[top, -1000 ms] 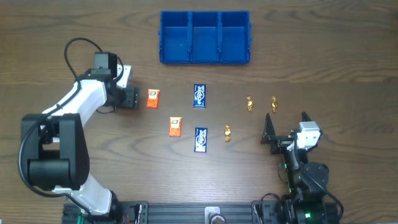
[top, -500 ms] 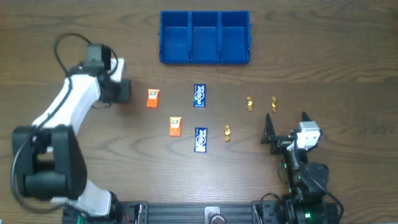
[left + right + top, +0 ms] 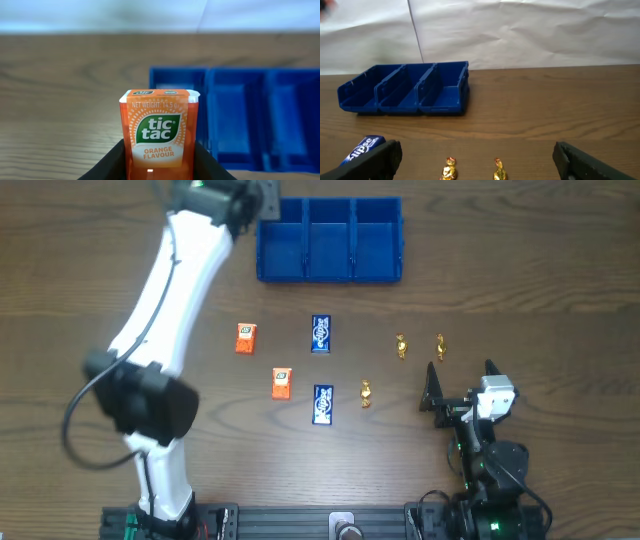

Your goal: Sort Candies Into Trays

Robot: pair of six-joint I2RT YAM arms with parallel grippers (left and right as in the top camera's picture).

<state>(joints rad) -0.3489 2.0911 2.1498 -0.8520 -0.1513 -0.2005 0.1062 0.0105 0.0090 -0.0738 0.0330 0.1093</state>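
— What is hidden or cut off?
— In the left wrist view, the lower end of the orange candy box (image 3: 159, 131) runs past the picture's edge, down between the fingers. In the top view the left arm's wrist covers the far left corner of the blue tray (image 3: 330, 277). In the right wrist view one finger hides part of a blue packet.
— Any writing?
— The held box has a white and green logo and small white print on its orange label. The packets carry white lettering.
— And the claws?
— The left gripper (image 3: 159, 167) is clamped on the upright orange candy box. It holds it lifted, with the tray's left end just beyond. The right gripper (image 3: 460, 385) rests near the right side of the table (image 3: 560, 300), fingers spread wide with nothing between them.
— What is in the tray?
— Its three compartments show only blue floors. Two orange boxes (image 3: 246, 338) (image 3: 282, 383), two blue packets (image 3: 321, 334) (image 3: 322, 404) and three gold-wrapped candies (image 3: 401, 346) (image 3: 440, 345) (image 3: 366, 393) lie on the table nearer than it
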